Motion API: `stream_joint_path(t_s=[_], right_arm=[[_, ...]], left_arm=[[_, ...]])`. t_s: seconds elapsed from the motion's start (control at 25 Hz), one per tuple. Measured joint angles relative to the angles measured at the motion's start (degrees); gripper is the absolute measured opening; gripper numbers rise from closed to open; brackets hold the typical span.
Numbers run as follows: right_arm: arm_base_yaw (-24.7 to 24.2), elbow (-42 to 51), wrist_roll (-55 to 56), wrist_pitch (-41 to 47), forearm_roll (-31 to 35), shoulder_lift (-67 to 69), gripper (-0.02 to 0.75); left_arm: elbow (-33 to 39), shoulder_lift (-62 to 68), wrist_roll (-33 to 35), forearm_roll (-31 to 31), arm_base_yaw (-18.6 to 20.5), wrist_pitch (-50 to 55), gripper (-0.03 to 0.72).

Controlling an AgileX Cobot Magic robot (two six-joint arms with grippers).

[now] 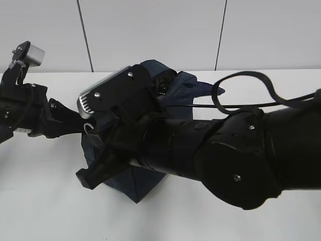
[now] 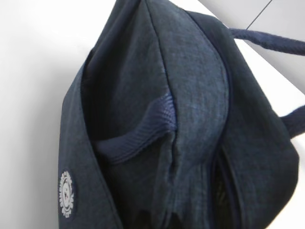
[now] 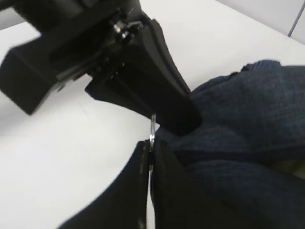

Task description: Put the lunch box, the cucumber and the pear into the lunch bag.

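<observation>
The dark navy lunch bag [image 1: 136, 185] stands in the middle of the white table, mostly hidden behind my right arm. It fills the left wrist view [image 2: 190, 95]. My right gripper [image 3: 150, 149] is shut on the metal ring pull [image 3: 152, 125] of the zipper at the bag's left end [image 1: 89, 128]. My left gripper [image 1: 80, 123] comes from the left and pinches the bag's fabric beside the ring; it also shows in the right wrist view [image 3: 183, 119]. The lunch box, the cucumber and the pear are out of view.
The bag's padded loop handle [image 2: 138, 138] lies across its side, and a round white badge [image 2: 66, 193] sits low on the fabric. My right arm [image 1: 225, 155] crosses the front of the table. Black cables [image 1: 251, 90] loop above it. A white wall stands behind.
</observation>
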Motion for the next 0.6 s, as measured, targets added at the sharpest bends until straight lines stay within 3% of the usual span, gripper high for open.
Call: stream_joint_path(t_s=[0.24, 0.6], right_arm=[[-2.0, -2.6, -2.3, 0.1, 8.9, 0.0, 0.000], [-5.4, -3.6, -5.5, 0.6, 14.4, -0.1, 0.000]], left_arm=[[0.0, 0.0, 0.0, -0.1, 0.0, 0.0, 0.003], [-0.2, 0.0, 0.0, -0.7, 0.0, 0.2, 0.003]])
